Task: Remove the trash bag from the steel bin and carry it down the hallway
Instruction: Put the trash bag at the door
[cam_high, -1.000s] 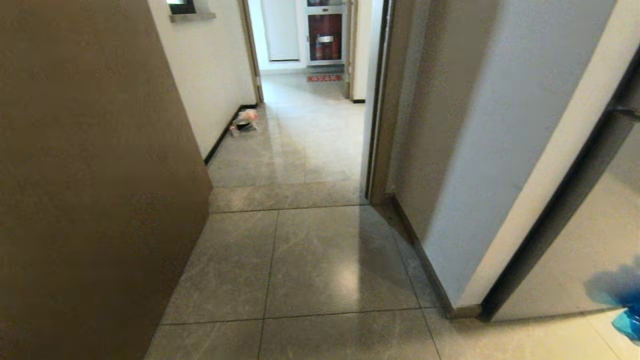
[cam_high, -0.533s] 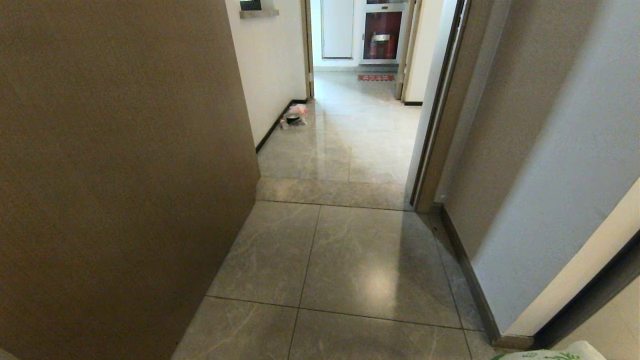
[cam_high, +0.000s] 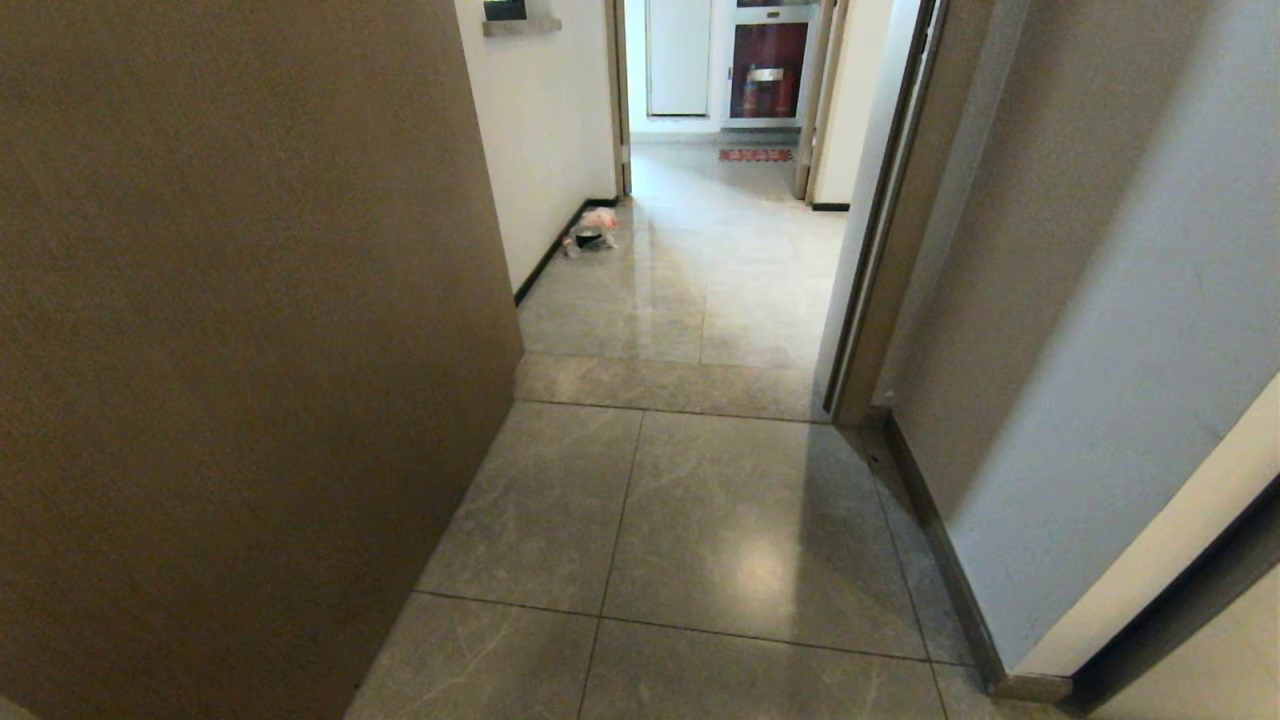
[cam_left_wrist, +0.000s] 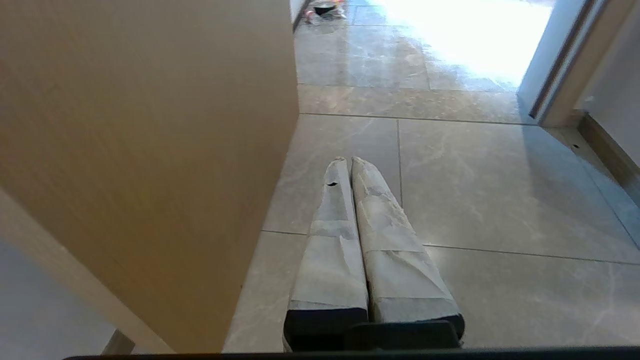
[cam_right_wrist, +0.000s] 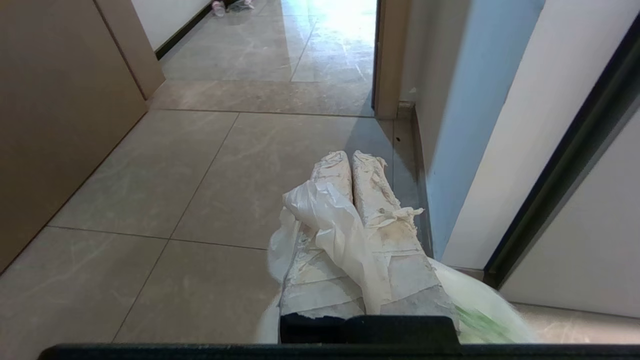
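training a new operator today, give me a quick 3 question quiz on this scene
1. True or false: the right gripper is shut on the trash bag.
2. What does the left gripper hold? A) a blue bag B) nothing C) a steel bin
3. What small thing lies by the left wall's baseboard down the hallway?

Key: 1 true; 2 B; 3 a small pinkish bundle, too far to identify.

A home interior is indicated by the hallway (cam_high: 690, 300) with grey marbled floor tiles (cam_high: 740, 520), white walls (cam_high: 545, 130), wooden door frames (cam_high: 870, 300) and a doormat (cam_high: 755, 155).
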